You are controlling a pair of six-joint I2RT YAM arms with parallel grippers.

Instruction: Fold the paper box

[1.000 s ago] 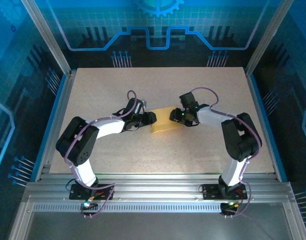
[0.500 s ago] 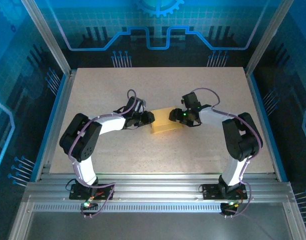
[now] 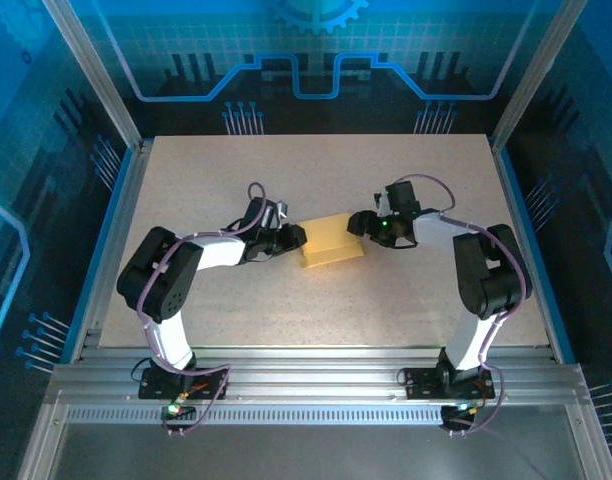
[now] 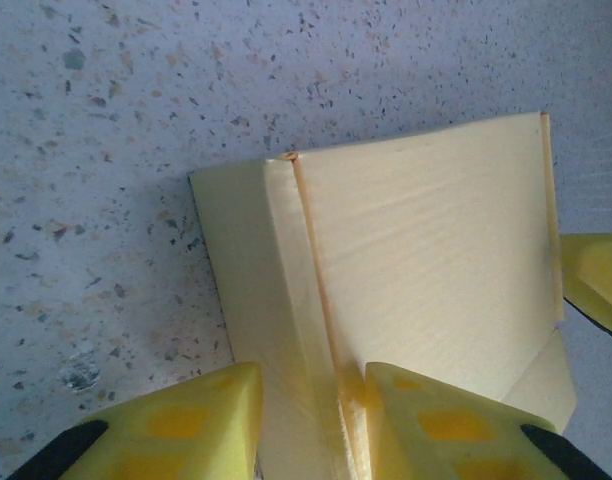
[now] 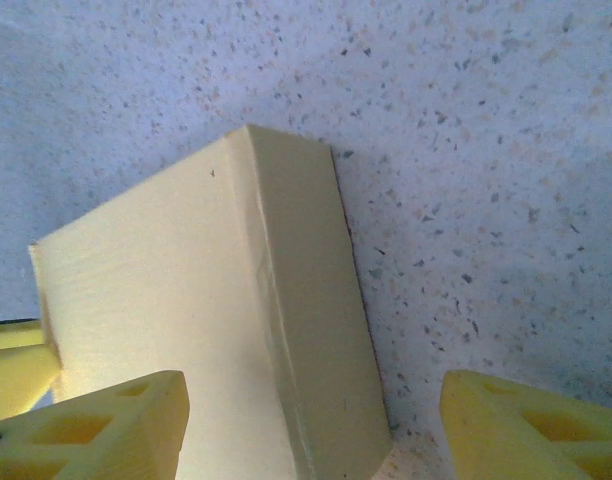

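Top view: paper box [image 3: 331,243] sits mid-table [image 3: 416,300], long axis L–R, right end tipped slightly up-frame. Left gripper [image 3: 298,237] is on its left end. Right gripper [image 3: 358,222] is just off the upper-right corner, so left is nearer.

Left wrist: left gripper [image 4: 314,378] narrow, pads on the box end either side of a crease. Reads as a pinch.

Right wrist: right gripper [image 5: 314,385] wide. Box sits lower left betw. fingers, right finger [image 5: 536,425] clear of it. You'd prob. need to shift frame-left before closing.

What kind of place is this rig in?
Likely a lab robot workcell: aluminium-extrusion frame, printed blue enclosure panels, left arm and right arm bolted at the edge of a speckled table.
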